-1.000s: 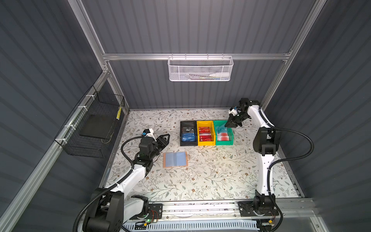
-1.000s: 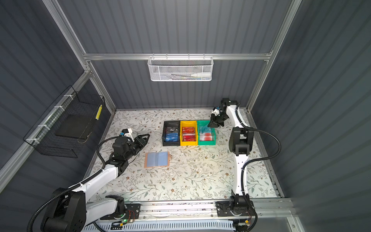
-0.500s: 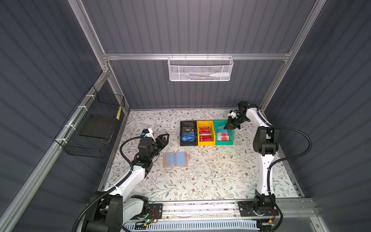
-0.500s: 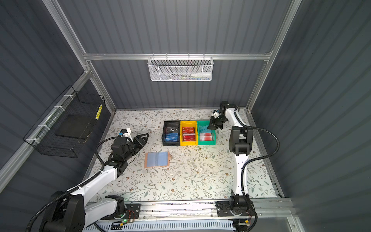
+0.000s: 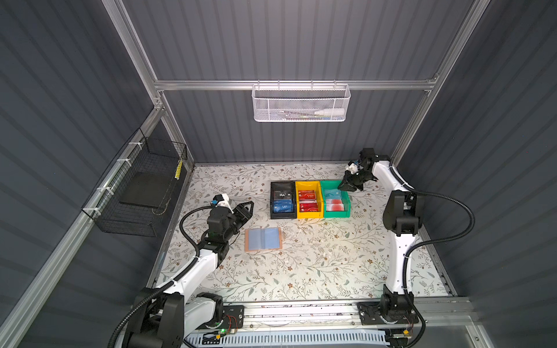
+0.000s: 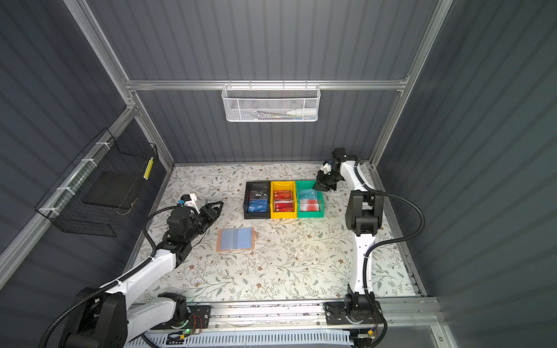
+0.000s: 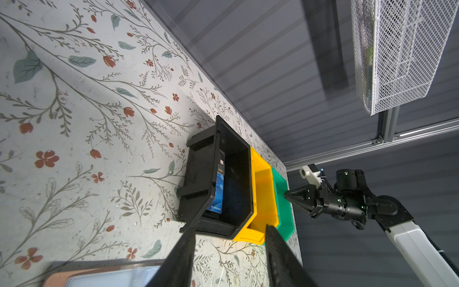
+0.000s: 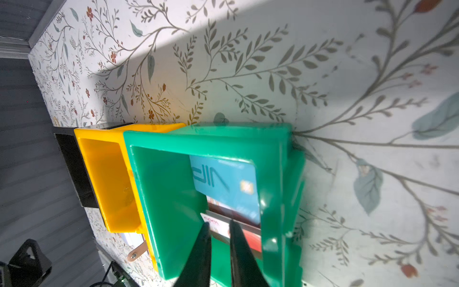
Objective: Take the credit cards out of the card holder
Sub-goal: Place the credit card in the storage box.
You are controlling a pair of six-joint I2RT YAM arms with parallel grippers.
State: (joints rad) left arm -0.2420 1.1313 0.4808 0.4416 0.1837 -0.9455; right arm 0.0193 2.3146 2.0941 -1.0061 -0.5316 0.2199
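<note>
Two slender robot arms, the left arm (image 5: 196, 268) and right arm (image 5: 398, 259), had glossy white links and chunky black joint housings. Black ribbed cables (image 5: 473, 221) looped beside each. The black left gripper (image 5: 249, 205) and right gripper (image 5: 343, 187) each carried two tapered fingers (image 7: 178, 261) and a small white block (image 5: 224, 199) with a blue connector.

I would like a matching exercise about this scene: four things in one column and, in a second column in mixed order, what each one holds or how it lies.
Column one
1. black bin
2. yellow bin
3. green bin
4. card holder

Column two
a. red cards inside
b. lies open on the table
c. light blue card inside
d. blue card and black card inside

Pairs: 1-d, 2-a, 3-c, 4-b
</note>
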